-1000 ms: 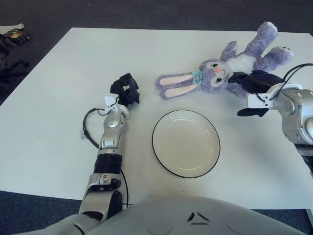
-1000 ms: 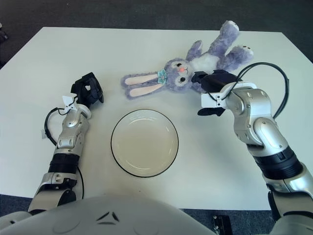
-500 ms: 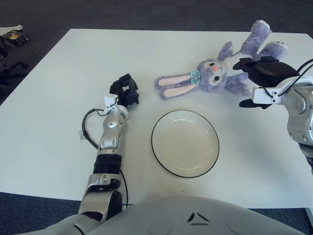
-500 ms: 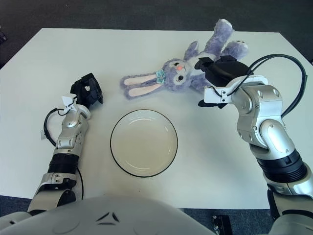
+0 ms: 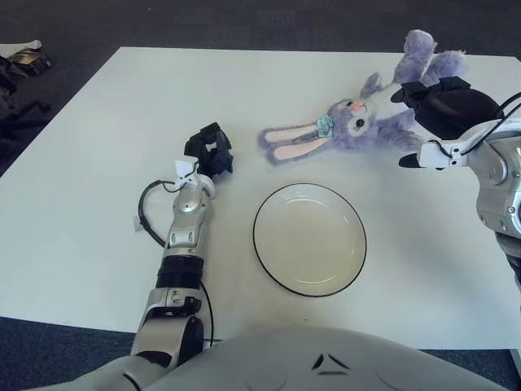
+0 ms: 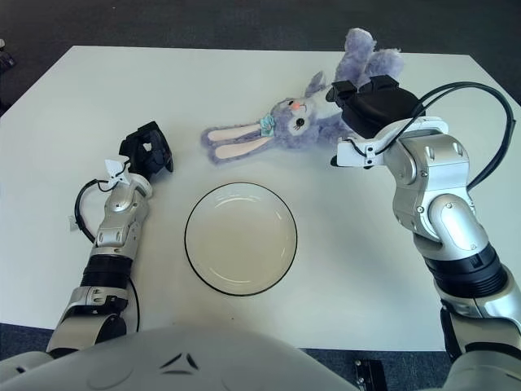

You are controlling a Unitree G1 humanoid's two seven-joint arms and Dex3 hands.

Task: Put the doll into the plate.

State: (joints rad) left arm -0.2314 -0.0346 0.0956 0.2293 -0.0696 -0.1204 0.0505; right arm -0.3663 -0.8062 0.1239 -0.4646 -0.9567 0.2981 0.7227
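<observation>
Purple plush fills the far right of what we see: the doll [image 6: 303, 124], a long-eared rabbit with a small teal bow at its neck, is held by our right hand [image 6: 373, 104], whose black fingers are closed around its body. Its torso and legs are raised toward the far edge of the table [image 6: 73, 114], while its head and two long ears trail down to the left – the pale-lined ears appear to lie on the white surface, just beyond the plate [image 6: 241, 237].

The plate, cream with a thin dark rim, sits flat near the middle of the table with nothing in it. The doll is outside it, on its far side, with the ear tips near the plate's far rim but apart from it.

Our left hand [image 5: 208, 151] shows to the left of the plate, fingers curled in and holding nothing – well apart from the doll's ears. A black cable [image 5: 147, 213] loops out beside the left forearm.

Beyond the table edge we see dark carpet [image 5: 244, 20].
</observation>
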